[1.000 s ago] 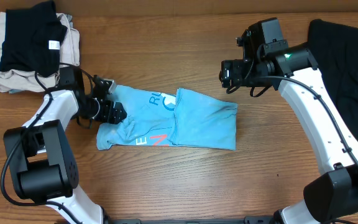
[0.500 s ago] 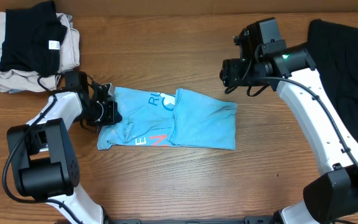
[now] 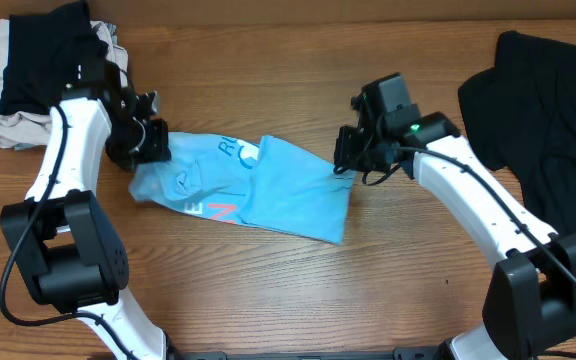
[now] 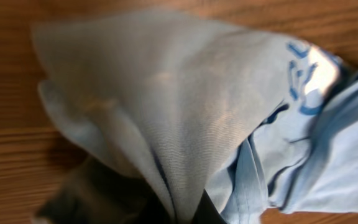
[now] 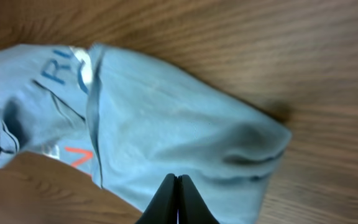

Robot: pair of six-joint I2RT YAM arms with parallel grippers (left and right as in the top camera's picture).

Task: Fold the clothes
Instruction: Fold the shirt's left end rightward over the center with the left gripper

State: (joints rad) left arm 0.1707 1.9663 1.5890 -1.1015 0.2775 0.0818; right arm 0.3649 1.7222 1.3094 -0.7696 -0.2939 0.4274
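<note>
Showing one T-shirt [image 3: 288, 200] (two black garments [image 3: 538, 100])

The T-shirt [image 3: 290, 192] bears blue "R" and red "N".

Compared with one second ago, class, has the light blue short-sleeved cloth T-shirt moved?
Yes. The light blue T-shirt has shifted left, toward the folded beige-and-black pile at the overhead view's top-left corner.

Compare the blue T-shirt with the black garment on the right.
The blue T-shirt lies mid-table, partly folded, printed; the black garment lies at the right edge, plain and rumpled. The left fingers pinch the T-shirt; no fingers hold the black garment. Both are soft cloth on the table.
</note>
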